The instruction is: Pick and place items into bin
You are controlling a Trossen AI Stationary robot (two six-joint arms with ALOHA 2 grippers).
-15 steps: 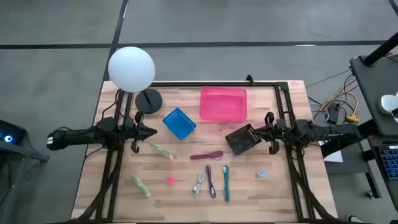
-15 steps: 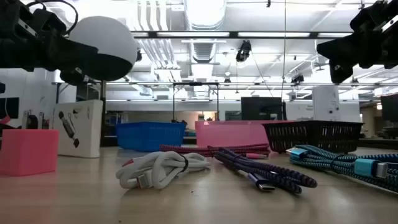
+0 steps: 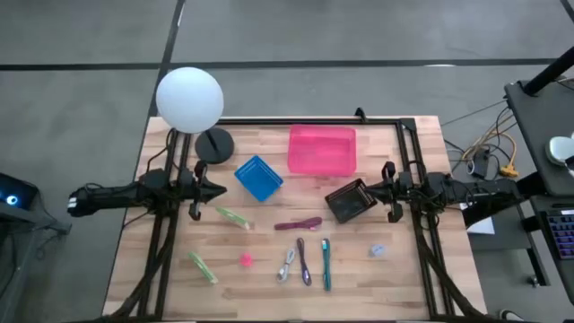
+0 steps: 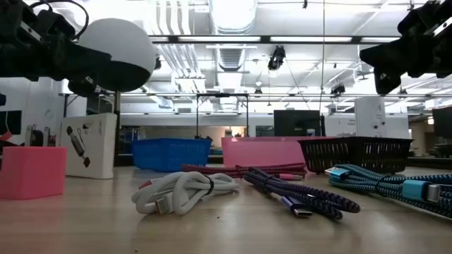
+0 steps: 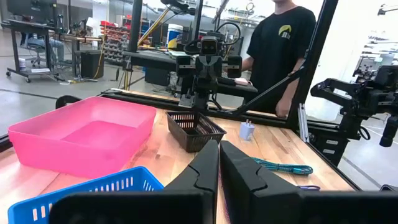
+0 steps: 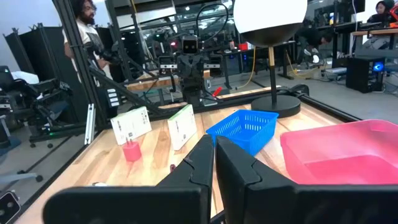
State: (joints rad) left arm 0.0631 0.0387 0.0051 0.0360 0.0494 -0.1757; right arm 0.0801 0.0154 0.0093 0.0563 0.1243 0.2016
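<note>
Hovering above the bench (image 3: 269, 278) at opposite sides, left gripper (image 3: 215, 189) and right gripper (image 3: 369, 191), fingers (image 5: 202, 168) clenched on nothing. Lying mid-bench between them: maroon cable (image 3: 298, 223), white cable (image 3: 287, 265), purple cable (image 3: 305, 261), teal cable (image 3: 326, 263), green boxes (image 3: 232, 216), pink cube (image 3: 246, 260). Sitting beyond, farther back: pink bin (image 3: 322, 150), blue basket (image 3: 258, 178), black basket (image 3: 351, 200).

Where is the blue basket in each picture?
High view: the blue basket sits left of the pink bin, near the table's middle.
Low view: far back, the blue basket is left of the pink bin.
Left wrist view: its rim shows low, close to the camera.
Right wrist view: mid-picture, beside the pink bin.
Shared landmark: the pink bin.
</note>
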